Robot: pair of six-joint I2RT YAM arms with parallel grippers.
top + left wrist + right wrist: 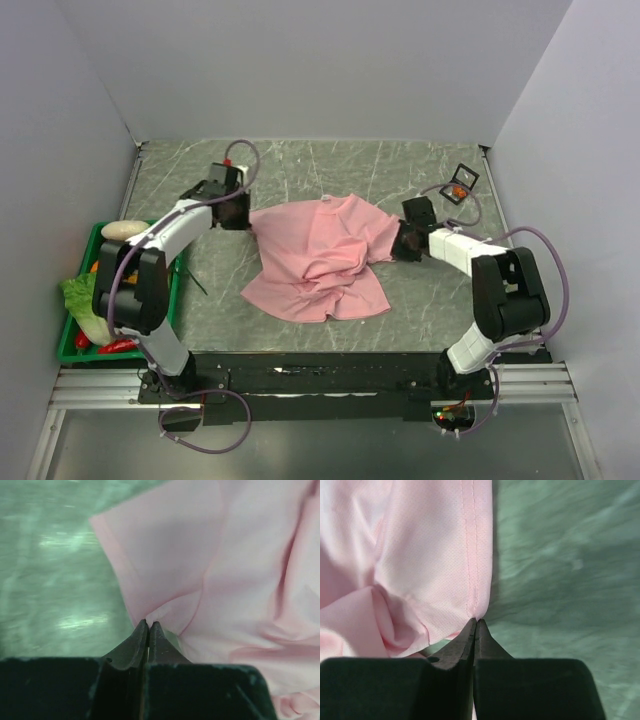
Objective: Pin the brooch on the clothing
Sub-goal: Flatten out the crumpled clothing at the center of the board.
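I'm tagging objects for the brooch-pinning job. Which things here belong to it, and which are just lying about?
For the job: pink T-shirt, pinched at opposite edges by the left end effector and the right end effector; brooch, in a small black box far right.
Lying about: green tray at the left edge, holding lettuce and red peppers.

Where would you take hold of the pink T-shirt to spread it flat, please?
Grip the T-shirt at its outer edges, from opposite sides: the left gripper pinches its left edge, the right gripper its stitched hem. The middle lies bunched, so pulling apart should flatten it.
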